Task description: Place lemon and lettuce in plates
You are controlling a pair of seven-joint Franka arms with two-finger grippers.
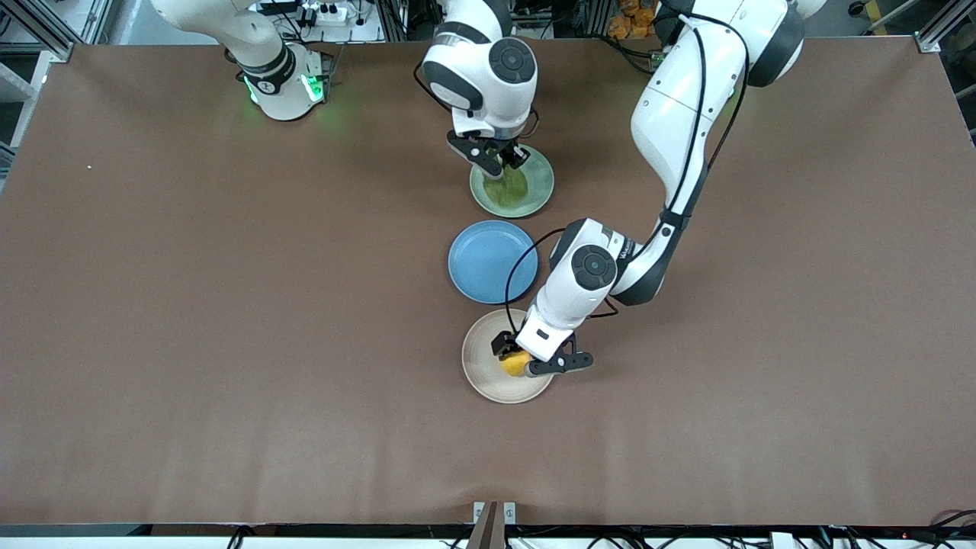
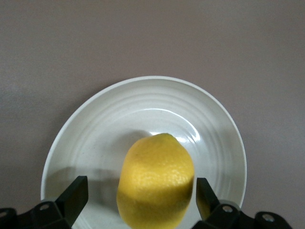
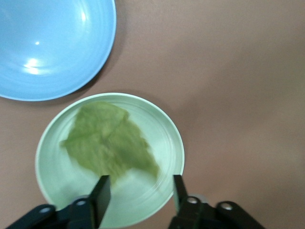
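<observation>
The yellow lemon (image 1: 515, 364) (image 2: 155, 181) lies in the beige plate (image 1: 484, 370) (image 2: 143, 109), the plate nearest the front camera. My left gripper (image 1: 521, 357) (image 2: 140, 193) stands open low over it, one finger on each side of the fruit and not clamping it. The green lettuce (image 1: 509, 191) (image 3: 109, 145) is falling into the mint green plate (image 1: 540, 177) (image 3: 52, 171), the plate nearest the robots' bases. Well above that plate my right gripper (image 1: 502, 169) (image 3: 139, 195) is opening with nothing between its fingers.
A blue plate (image 1: 492, 261) (image 3: 52, 47) with nothing in it sits between the two other plates, close to both. The left arm's forearm (image 1: 595, 267) hangs beside it. Brown tabletop (image 1: 229, 305) stretches wide toward both ends.
</observation>
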